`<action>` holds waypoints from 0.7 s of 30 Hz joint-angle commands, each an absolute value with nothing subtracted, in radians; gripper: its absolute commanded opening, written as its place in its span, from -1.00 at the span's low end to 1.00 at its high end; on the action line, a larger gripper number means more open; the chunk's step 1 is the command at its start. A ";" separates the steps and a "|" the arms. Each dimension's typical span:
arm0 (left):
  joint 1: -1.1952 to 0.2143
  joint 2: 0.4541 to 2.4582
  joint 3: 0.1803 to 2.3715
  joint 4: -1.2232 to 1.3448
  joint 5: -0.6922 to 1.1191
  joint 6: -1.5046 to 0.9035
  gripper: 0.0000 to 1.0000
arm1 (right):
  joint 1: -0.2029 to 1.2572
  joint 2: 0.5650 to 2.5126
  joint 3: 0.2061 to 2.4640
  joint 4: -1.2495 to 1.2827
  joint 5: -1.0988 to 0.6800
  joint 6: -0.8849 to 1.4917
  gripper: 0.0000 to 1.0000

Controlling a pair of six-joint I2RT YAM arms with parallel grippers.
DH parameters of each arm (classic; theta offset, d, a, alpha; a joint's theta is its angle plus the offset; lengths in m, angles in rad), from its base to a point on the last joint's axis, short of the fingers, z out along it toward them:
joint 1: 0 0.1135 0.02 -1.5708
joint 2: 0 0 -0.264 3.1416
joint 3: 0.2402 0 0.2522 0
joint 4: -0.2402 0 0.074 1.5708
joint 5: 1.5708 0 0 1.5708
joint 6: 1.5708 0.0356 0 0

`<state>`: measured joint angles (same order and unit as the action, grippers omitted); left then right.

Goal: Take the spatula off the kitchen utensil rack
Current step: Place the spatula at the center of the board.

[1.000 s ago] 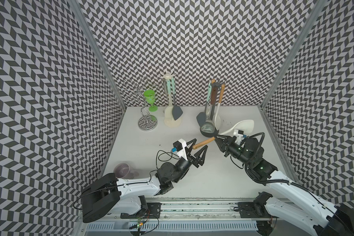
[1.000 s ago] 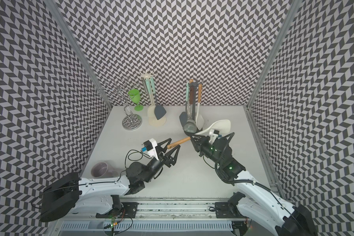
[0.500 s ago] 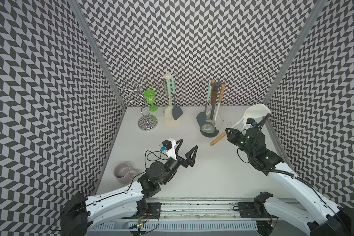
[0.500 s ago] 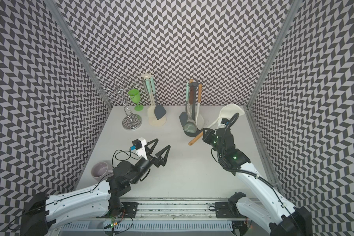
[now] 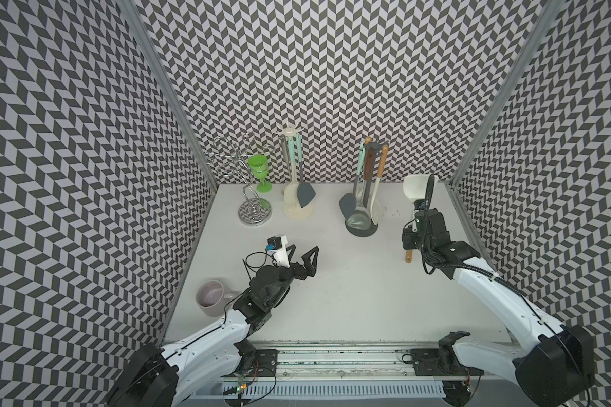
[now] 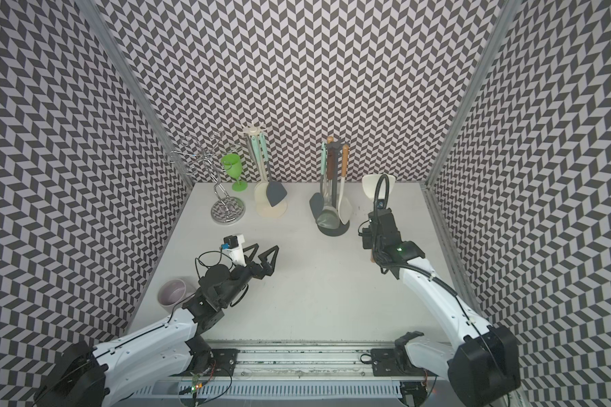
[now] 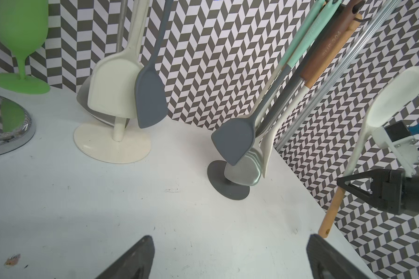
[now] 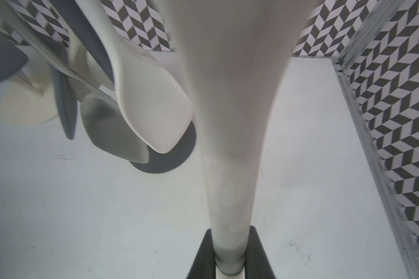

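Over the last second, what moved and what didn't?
The right gripper, shut on the spatula, swung it from mid-table toward the right wall, white head now raised toward the back. The left gripper, open and empty, drew back from the handle end toward the near left. The cream rack, grey rack, green goblet and mug stayed put.

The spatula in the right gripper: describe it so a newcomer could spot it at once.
Look to the back right corner of the table, just right of the dark grey utensil rack. There the right gripper holds a spatula head up, with a cream-white head and a wooden handle. Unlike its neighbours, it hangs from no rack.
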<state>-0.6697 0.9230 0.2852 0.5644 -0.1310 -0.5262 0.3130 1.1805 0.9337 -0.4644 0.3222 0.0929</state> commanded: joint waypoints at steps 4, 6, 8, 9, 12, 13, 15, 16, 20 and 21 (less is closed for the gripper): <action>-0.629 0.911 0.267 0.572 -0.061 -0.571 1.00 | 0.141 1.245 1.029 -0.478 0.368 -0.146 -1.00; -0.621 0.897 0.259 0.572 -0.060 -0.578 1.00 | 0.094 1.301 1.057 -0.489 0.391 -0.195 -1.00; -0.615 0.880 0.251 0.572 -0.060 -0.583 1.00 | 0.052 1.363 1.090 -0.509 0.403 -0.235 -1.00; -0.612 0.871 0.245 0.572 -0.062 -0.585 1.00 | 0.031 1.399 1.107 -0.519 0.412 -0.248 -1.00; -0.608 0.853 0.229 0.580 -0.066 -0.590 1.00 | -0.011 1.509 1.179 -0.565 0.420 -0.275 -1.00; -0.608 0.853 0.227 0.584 -0.065 -0.591 1.00 | -0.022 1.550 1.199 -0.574 0.425 -0.281 -1.00; -0.606 0.856 0.227 0.586 -0.063 -0.593 1.00 | -0.040 1.617 1.224 -0.578 0.452 -0.282 -1.00; -0.604 0.859 0.226 0.586 -0.060 -0.592 1.00 | -0.054 1.653 1.237 -0.581 0.462 -0.282 -1.00; -0.603 0.867 0.229 0.590 -0.055 -0.592 1.00 | -0.110 1.783 1.277 -0.597 0.469 -0.278 -1.00; -0.603 0.867 0.227 0.592 -0.056 -0.592 1.00 | -0.120 1.806 1.279 -0.600 0.469 -0.276 -1.00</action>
